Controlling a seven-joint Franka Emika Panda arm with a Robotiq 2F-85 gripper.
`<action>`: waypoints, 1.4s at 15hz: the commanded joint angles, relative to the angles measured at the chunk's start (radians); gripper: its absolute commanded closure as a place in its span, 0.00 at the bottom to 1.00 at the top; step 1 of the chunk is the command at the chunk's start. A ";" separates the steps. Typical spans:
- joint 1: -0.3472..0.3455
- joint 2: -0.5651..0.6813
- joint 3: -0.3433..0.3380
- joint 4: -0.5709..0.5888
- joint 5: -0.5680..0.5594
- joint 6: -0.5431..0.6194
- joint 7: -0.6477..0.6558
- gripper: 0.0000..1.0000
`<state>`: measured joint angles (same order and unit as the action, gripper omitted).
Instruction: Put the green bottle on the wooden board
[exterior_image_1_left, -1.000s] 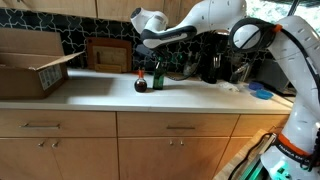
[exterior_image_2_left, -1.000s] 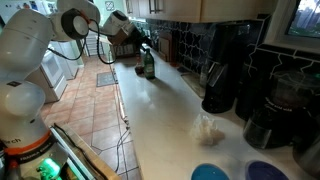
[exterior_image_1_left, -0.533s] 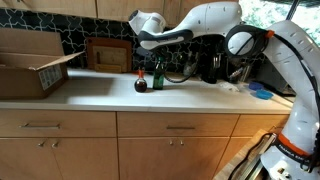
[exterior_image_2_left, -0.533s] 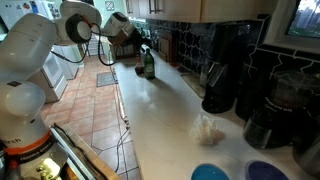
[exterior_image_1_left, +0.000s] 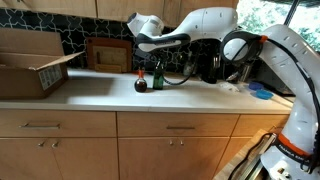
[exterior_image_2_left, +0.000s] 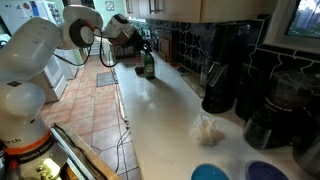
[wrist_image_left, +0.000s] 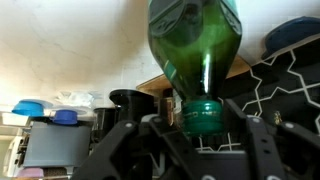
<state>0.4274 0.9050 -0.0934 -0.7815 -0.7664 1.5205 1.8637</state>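
The green bottle (exterior_image_1_left: 156, 75) (exterior_image_2_left: 148, 64) stands upright on the white counter, next to a squat dark bottle with a red cap (exterior_image_1_left: 141, 83). My gripper (exterior_image_1_left: 154, 60) (exterior_image_2_left: 145, 45) reaches down over the green bottle's top. The wrist view stands upside down, and the bottle's neck and green cap (wrist_image_left: 203, 112) sit between my gripper's (wrist_image_left: 203, 118) two fingers. The fingers stand close on either side of the cap, and a firm grip does not show. The wooden board (exterior_image_1_left: 108, 55) leans against the tiled back wall, to the left of the bottles.
An open cardboard box (exterior_image_1_left: 35, 65) sits at the counter's left end. Coffee machines (exterior_image_2_left: 225, 60) (exterior_image_2_left: 278, 100) line the wall. On the counter lie a crumpled white piece (exterior_image_2_left: 207, 127) and blue bowls (exterior_image_2_left: 210, 172) (exterior_image_1_left: 260, 93).
The fingers have drawn in from wide open toward the bottle's cap. The arm's upper links have shifted slightly; the bottle has not moved.
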 joint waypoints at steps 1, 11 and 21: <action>-0.001 0.039 0.000 0.071 0.007 -0.024 -0.024 0.71; -0.056 0.009 0.029 0.015 -0.002 0.239 -0.247 0.89; -0.265 -0.074 0.181 -0.108 0.108 0.595 -0.803 0.89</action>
<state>0.2328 0.9033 0.0210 -0.7978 -0.7136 2.0441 1.2129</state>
